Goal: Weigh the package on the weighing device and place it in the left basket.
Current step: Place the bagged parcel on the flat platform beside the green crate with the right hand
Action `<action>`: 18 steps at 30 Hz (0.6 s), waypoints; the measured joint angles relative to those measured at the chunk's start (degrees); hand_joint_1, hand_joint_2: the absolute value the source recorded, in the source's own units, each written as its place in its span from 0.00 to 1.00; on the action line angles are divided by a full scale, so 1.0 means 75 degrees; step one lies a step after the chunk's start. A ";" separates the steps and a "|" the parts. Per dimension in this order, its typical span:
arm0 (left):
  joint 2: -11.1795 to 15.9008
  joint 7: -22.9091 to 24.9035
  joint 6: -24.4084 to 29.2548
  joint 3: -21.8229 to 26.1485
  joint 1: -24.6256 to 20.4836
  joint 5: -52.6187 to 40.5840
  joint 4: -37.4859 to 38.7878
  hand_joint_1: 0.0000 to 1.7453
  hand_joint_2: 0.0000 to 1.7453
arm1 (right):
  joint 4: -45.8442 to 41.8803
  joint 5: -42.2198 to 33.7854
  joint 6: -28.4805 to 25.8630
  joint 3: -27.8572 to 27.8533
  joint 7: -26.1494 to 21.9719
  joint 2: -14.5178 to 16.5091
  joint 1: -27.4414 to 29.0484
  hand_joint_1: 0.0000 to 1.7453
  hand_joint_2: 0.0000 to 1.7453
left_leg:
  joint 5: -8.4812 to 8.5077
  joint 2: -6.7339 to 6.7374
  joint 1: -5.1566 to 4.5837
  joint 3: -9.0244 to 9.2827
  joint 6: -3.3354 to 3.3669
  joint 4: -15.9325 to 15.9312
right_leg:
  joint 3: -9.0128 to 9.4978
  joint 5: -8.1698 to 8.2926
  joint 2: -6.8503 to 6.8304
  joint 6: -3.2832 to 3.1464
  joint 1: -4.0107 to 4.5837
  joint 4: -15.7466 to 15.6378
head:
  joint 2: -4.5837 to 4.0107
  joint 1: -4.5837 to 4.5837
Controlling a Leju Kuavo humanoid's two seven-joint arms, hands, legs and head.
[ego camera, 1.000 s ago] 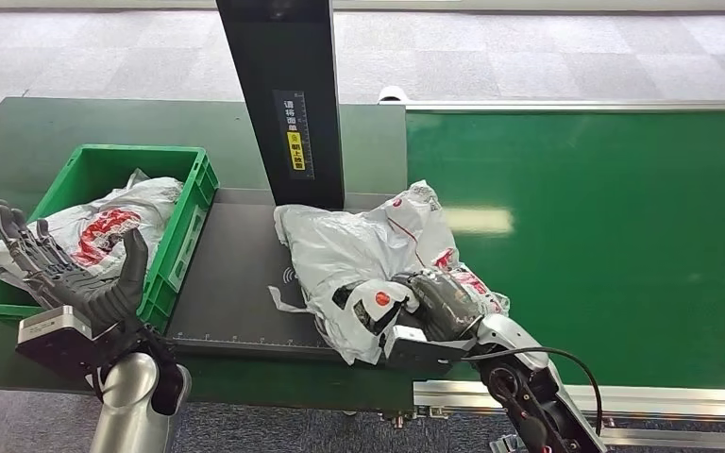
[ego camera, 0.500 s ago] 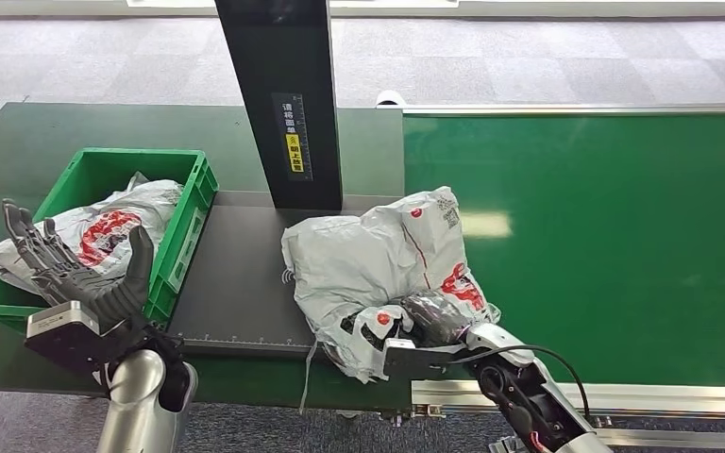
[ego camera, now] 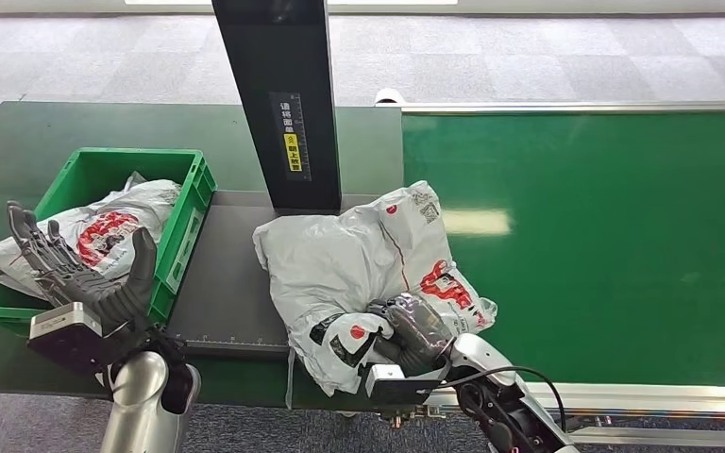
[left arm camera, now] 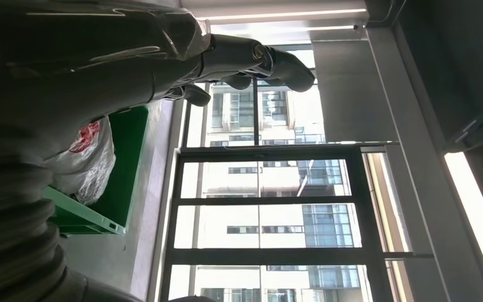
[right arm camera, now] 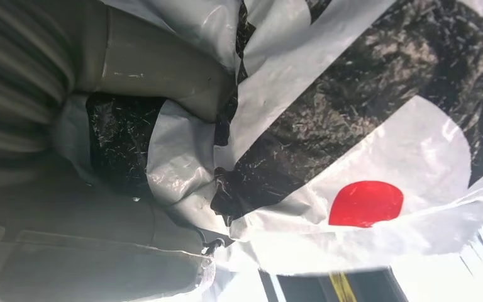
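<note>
Nearest you, the right robot hand [ego camera: 413,330] is clamped on the near edge of the package [ego camera: 363,269], its dark fingers [ego camera: 427,324] dug into the crumpled grey plastic; from the wrist you see the thick grey thumb [right arm camera: 157,69] pressed against the film beside a black print and a red dot. The package is a grey mailer bag with red and black markings, and it lies partly on the dark weighing platform [ego camera: 231,283] and partly over the edge of the green conveyor belt [ego camera: 604,236] to its right. Across from it, on your left, the left robot hand [ego camera: 80,274] is raised with palm up and fingers spread apart, holding nothing, just in front of the near corner of the green basket [ego camera: 184,212]. From the left wrist view you see its fingertips [left arm camera: 286,63] against windows, with a strip of the basket wall and a bag below. The basket sits on the dark green worktop [ego camera: 19,142] touching the platform's left side, and it already holds another grey bag [ego camera: 104,226] with a red print, which bulges over the near left rim. Behind the platform, the black upright post [ego camera: 278,94] of the weighing device stands with a small yellow-and-white label [ego camera: 293,146] on its face. Beyond everything lies grey tiled floor [ego camera: 529,57].
</note>
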 joint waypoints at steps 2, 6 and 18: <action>0.0003 0.0000 0.0000 -0.0038 0.0008 0.0035 0.0004 0.00 1.00 | -0.0082 0.0103 -0.0411 -0.0032 -0.0034 0.0059 0.0025 1.00 1.00 | 0.0000 0.0000 0.0000 -0.0004 0.0000 0.0000 | -0.0004 0.0000 0.0000 0.0000 0.0000 0.0000 | 0.0001 -0.0001; 0.0014 0.0000 0.0000 -0.0200 -0.0033 0.0087 0.0084 0.00 1.00 | -0.0120 0.0557 -0.0216 -0.0017 0.0071 0.0165 -0.0134 1.00 1.00 | 0.0001 0.0000 0.0000 -0.0007 0.0000 0.0000 | -0.0006 0.0001 0.0000 0.0000 0.0000 0.0000 | 0.0000 -0.0001; 0.0001 0.0000 0.0000 -0.0582 -0.0291 0.0132 0.0521 0.00 1.00 | 0.1620 0.1830 -0.0103 0.0919 0.0562 0.0845 -0.1348 1.00 1.00 | 0.0002 0.0000 0.0000 -0.0008 0.0000 0.0001 | -0.0011 0.0001 0.0000 0.0000 0.0000 0.0001 | 0.0001 -0.0002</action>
